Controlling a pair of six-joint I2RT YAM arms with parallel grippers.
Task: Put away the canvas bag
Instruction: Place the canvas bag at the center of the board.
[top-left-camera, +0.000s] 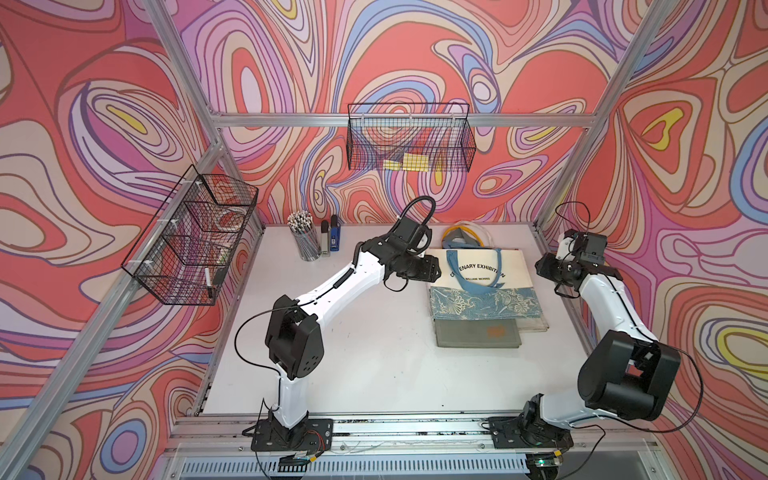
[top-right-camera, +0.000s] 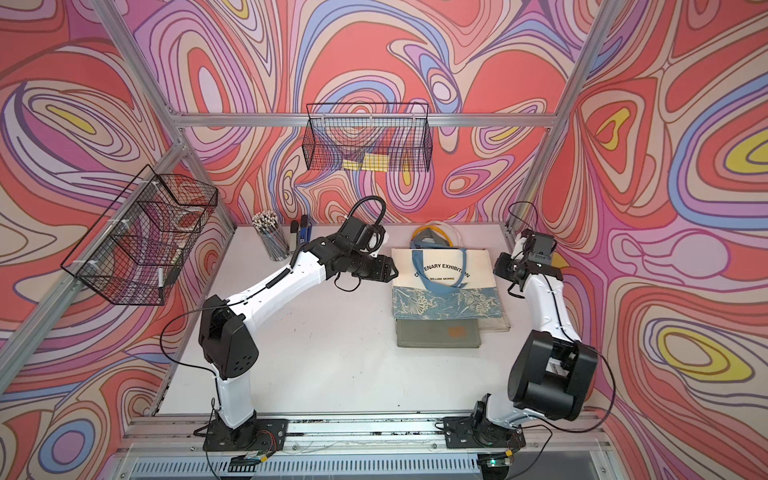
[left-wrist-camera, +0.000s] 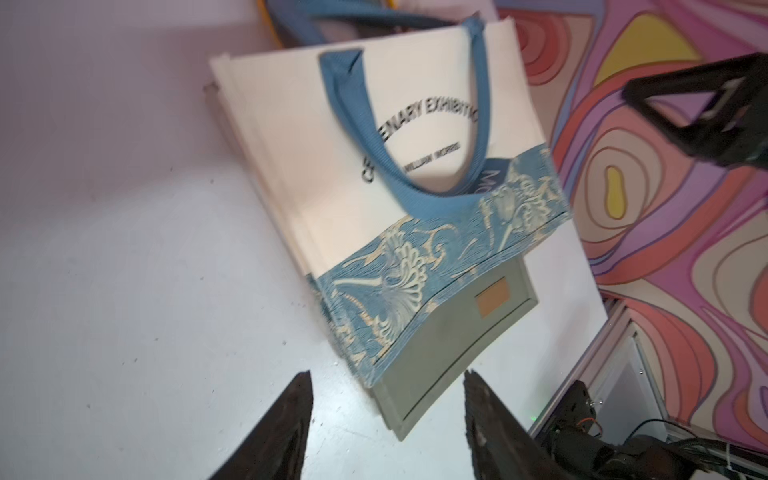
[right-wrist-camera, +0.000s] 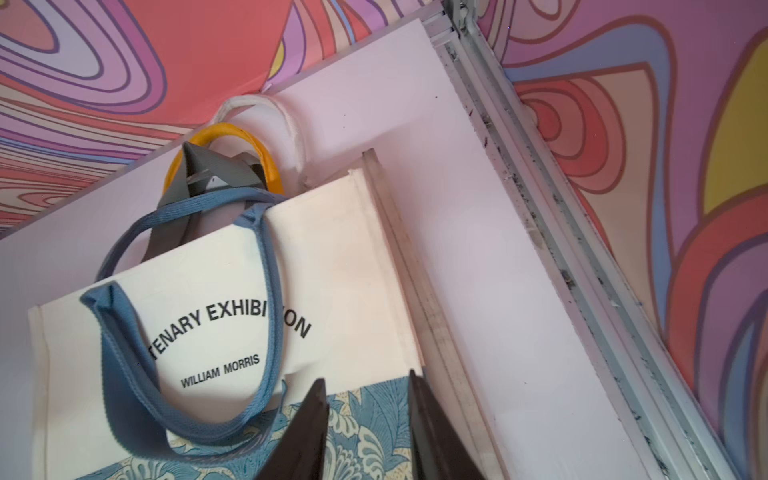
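On the table (top-left-camera: 353, 365), toward its far right side, locate the canvas bag (top-left-camera: 478, 266), which lies flat on top of a stack of folded bags (top-left-camera: 478, 334) with its blue handle (right-wrist-camera: 120, 374) flopped across the printed face. Treat it as light, soft and limp: expect the cloth to sag and slide, and judge the handle loop or a side edge the best hold. Note that the left gripper (left-wrist-camera: 386, 374) stands beside the bag with jaws well apart and empty, and the right gripper (right-wrist-camera: 366, 376) hovers over the floral band (right-wrist-camera: 365, 436) with jaws partly parted, gripping nothing.
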